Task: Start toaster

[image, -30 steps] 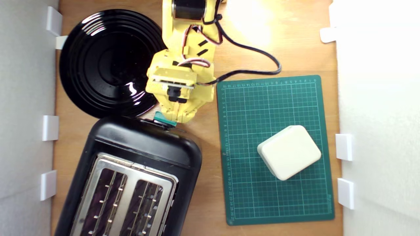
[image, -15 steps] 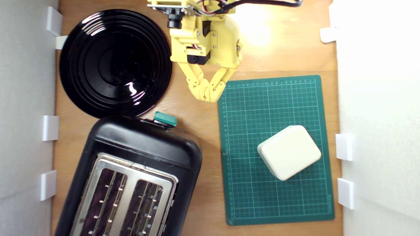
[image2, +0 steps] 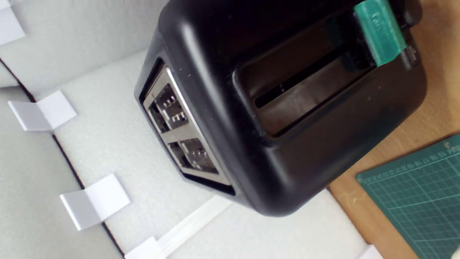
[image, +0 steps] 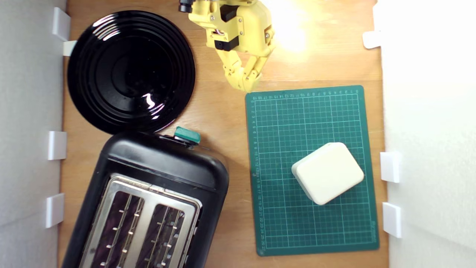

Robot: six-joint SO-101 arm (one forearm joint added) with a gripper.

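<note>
one black two-slot toaster (image: 156,201) with teal lever (image: 187,135); black plate (image: 130,70) at its 12 o'clock; yellow gripper (image: 245,83) closed, empty.

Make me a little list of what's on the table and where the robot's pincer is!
toaster: black, two slots, at the exterior view's lower left
lever: teal-green, at the end of the toaster nearest the plate
plate: round, glossy black, upper left, empty
cutting mat: green, on the right
box: cream, rounded, lying on the mat
pincer: yellow, shut, holding nothing, apart from the toaster, just above the mat's top edge
</note>
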